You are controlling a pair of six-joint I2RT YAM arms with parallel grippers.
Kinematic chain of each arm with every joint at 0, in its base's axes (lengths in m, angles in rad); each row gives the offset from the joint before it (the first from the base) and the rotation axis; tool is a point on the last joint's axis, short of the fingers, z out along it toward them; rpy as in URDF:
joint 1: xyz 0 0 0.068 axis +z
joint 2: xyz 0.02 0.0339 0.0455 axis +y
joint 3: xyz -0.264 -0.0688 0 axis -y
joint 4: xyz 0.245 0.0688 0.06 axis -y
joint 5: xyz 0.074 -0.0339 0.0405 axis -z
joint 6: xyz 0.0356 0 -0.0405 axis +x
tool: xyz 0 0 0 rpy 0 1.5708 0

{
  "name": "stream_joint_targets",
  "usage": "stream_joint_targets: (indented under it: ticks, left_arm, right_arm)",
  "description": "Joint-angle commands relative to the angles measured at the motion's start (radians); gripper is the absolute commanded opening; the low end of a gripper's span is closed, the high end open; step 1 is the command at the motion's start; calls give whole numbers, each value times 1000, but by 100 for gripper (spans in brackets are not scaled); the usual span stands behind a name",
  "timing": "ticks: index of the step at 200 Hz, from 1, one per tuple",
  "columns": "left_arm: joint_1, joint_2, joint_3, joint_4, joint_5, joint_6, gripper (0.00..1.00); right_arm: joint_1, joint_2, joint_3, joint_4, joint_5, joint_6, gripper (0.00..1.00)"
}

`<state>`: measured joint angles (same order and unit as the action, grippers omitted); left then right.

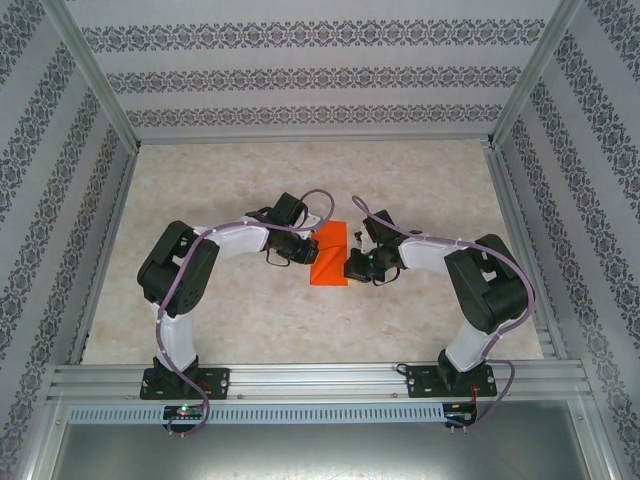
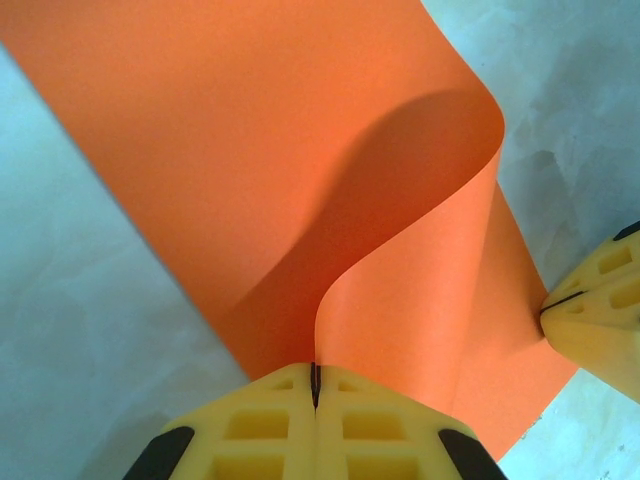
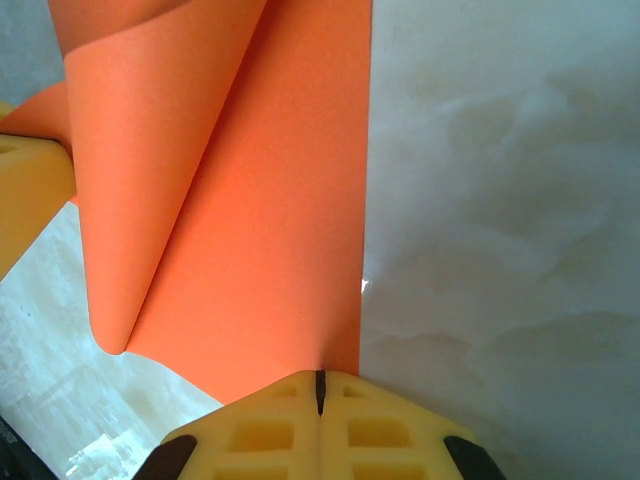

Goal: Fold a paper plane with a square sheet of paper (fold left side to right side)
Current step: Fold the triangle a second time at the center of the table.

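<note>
The square sheet of paper (image 1: 331, 256) is bright orange and lies at the table's centre, partly folded over itself. My left gripper (image 1: 306, 252) is shut on its lifted edge. In the left wrist view the sheet (image 2: 260, 150) curls up from the table and its edge runs straight into the closed jaws of that gripper (image 2: 316, 384). My right gripper (image 1: 351, 266) is shut, its tips against the sheet (image 3: 270, 230) near the right edge and a corner. From the right wrist, that gripper (image 3: 320, 388) shows no gap. The right fingertips (image 2: 598, 312) touch the paper's right edge.
The marbled tabletop (image 1: 250, 180) has open room all around the sheet. Aluminium rails (image 1: 320, 375) run along the near edge, and patterned walls (image 1: 320, 70) stand at the back and both sides. Both arms bend inward and meet over the centre.
</note>
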<state>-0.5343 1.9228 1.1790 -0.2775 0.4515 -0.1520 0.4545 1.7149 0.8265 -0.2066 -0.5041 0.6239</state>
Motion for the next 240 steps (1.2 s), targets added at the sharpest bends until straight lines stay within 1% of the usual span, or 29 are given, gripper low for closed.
stream_joint_targets:
  ticks: [1, 122, 164, 196, 205, 217, 240]
  left_arm:
    - [17, 20, 22, -3, -11, 32, 1]
    - [17, 52, 36, -1, -4, 29, 1]
    - [13, 52, 10, -4, -7, 31, 0]
    - [10, 48, -22, 6, -7, 25, 0]
    - [6, 48, -28, 7, -9, 23, 0]
    - [5, 49, -31, 14, -8, 22, 0]
    - [5, 56, -30, 19, -10, 22, 0]
  right_arm:
    - [10, 34, -1, -83, 62, -21, 1]
    - [13, 40, 8, -92, 62, -23, 1]
    - [13, 34, 12, -91, 62, -25, 2]
    - [14, -5, 19, -63, 54, -21, 3]
    - [13, -20, 21, -55, 49, -17, 4]
    - [11, -46, 21, -41, 49, -11, 9]
    - [-1, -112, 10, -20, 68, 7, 12]
